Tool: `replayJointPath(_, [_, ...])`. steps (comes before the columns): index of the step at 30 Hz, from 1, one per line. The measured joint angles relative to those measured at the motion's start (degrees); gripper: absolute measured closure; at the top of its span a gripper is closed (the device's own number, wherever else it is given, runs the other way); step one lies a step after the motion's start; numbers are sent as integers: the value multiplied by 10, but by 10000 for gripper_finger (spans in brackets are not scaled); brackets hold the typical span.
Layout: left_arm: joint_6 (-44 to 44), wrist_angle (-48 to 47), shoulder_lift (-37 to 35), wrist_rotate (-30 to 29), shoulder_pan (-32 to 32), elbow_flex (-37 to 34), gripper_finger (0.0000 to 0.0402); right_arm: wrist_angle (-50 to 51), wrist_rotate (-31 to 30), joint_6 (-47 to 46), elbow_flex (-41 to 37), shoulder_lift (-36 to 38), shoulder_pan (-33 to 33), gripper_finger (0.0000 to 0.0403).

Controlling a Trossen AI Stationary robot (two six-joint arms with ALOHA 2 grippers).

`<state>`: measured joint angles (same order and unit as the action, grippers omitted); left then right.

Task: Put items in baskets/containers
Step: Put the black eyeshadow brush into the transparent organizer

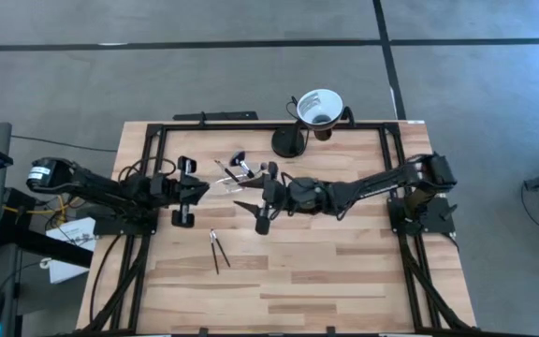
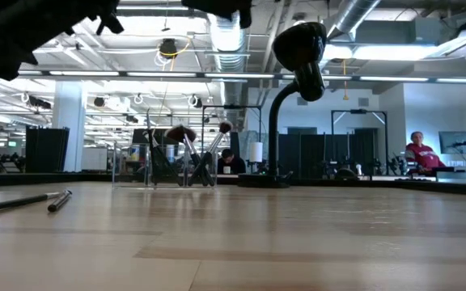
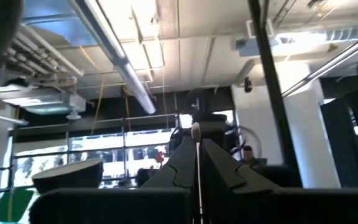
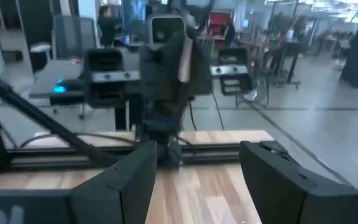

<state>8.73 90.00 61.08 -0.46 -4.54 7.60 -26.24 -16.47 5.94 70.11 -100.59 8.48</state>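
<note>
A thin dark-handled makeup brush stood clenched upright in the left gripper, just beside the clear plastic holder; right gripper was moving, released.

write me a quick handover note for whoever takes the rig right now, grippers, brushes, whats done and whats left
Left gripper: shut on a thin brush, raised over the table's left middle.
Right gripper: open, holding nothing, at table centre facing the left one.
Clear holder: toward the back of the table, several brushes already standing in it.
Left to do: held brush, plus two loose brushes on the wood nearer the front.
</note>
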Motion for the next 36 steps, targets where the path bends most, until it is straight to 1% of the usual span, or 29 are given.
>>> replayJointPath(3, [0, 0, -4, 4, -13, 9, 389, -81, 15, 12, 1, -44, -12, 182])
replayJointPath(7, [3, 0, 2, 12, -23, 18, 389, -193, 66, 35, 34, -125, -27, 182])
replayJointPath(9, [3, 0, 2, 11, -22, 18, 389, -228, 94, 35, 60, -158, -33, 182])
replayJointPath(11, [4, -1, 3, 11, -22, 18, 389, -234, 104, 35, 90, -182, -35, 182])
replayJointPath(15, [4, -1, 5, 9, -22, 18, 389, -220, 106, 35, 145, -216, -34, 182])
replayJointPath(18, [10, 0, 5, 9, -22, 18, 389, -217, 107, 35, 174, -225, -34, 182])
replayJointPath(22, [10, 1, 5, 10, -22, 18, 389, -177, 103, 35, 188, -221, -34, 187])
replayJointPath(26, [11, 1, 5, 9, -22, 18, 389, -172, 103, 36, 188, -218, -34, 215])
replayJointPath(34, [11, 1, 5, 8, -22, 18, 389, -173, 117, 35, 188, -216, -40, 317])
replayJointPath(36, [11, 1, 5, 8, -22, 18, 389, -173, 125, 35, 188, -216, -44, 337])
